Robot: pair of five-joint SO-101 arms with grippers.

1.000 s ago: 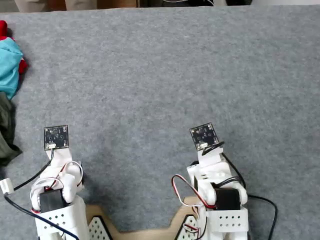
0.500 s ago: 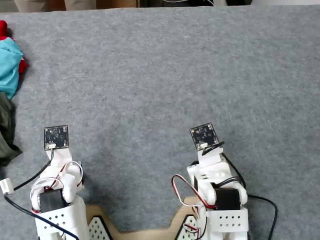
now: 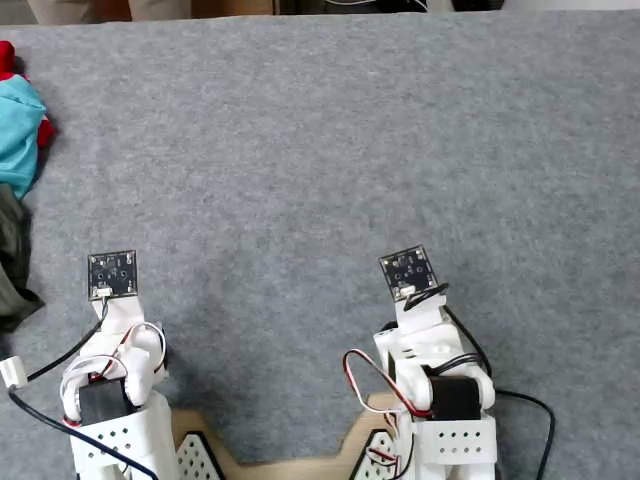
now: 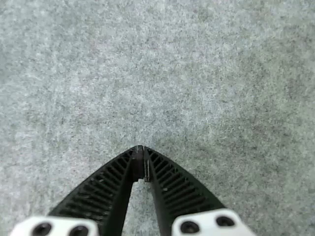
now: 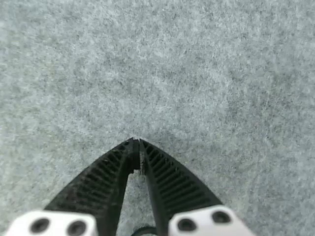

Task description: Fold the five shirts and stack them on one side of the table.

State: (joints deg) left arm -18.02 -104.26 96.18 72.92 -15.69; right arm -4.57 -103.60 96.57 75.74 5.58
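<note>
Heaped at the far left edge of the high view, crumpled: a turquoise shirt [image 3: 18,130], a red shirt [image 3: 8,55] poking out above it, a dark olive shirt [image 3: 12,250] below. All lying on the grey felt bench [image 3: 320,150]. Over bare felt, closed tip to tip on nothing: left jaws, and right jaws likewise.

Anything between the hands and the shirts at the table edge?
Nothing visible. The left hand and right hand are shut over bare felt; only open felt lies between the nearer arm and the teal shirt, red shirt and dark shirt at the edge.
</note>
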